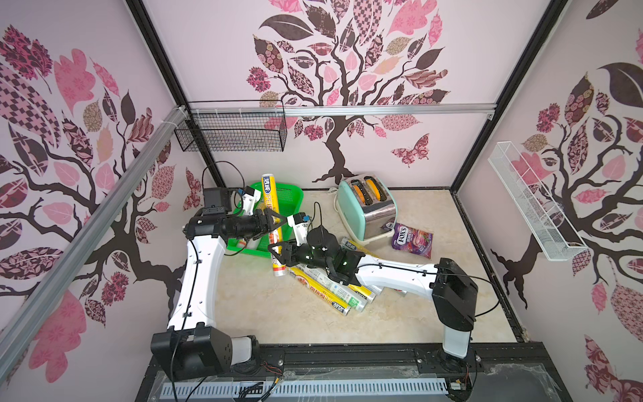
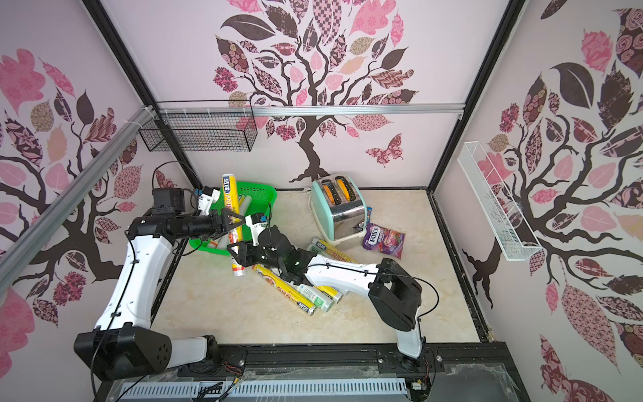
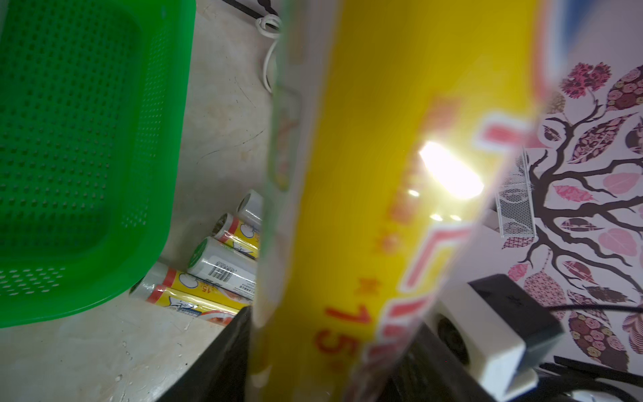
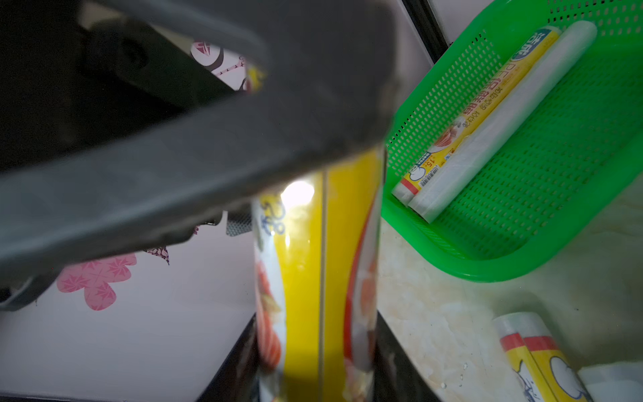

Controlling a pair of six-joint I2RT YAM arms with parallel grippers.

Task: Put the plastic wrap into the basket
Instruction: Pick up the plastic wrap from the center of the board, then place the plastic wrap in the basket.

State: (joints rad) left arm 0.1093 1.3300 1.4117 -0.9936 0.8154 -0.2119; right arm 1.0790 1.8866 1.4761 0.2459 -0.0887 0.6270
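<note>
Your R gripper (image 1: 277, 256) clamps the yellow wrap roll (image 1: 270, 195) near its low end, L gripper (image 1: 275, 222) straddles mid-roll by the basket (image 1: 291, 199), grip unclear.

Pale pink walls (image 1: 215, 52) with tree decals (image 1: 339, 115) enclose a beige marbled floor (image 1: 278, 313).

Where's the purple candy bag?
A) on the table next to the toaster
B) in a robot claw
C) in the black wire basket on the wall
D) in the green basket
A: the purple candy bag lies flat on the table beside the toaster, not in any basket or gripper.
</note>
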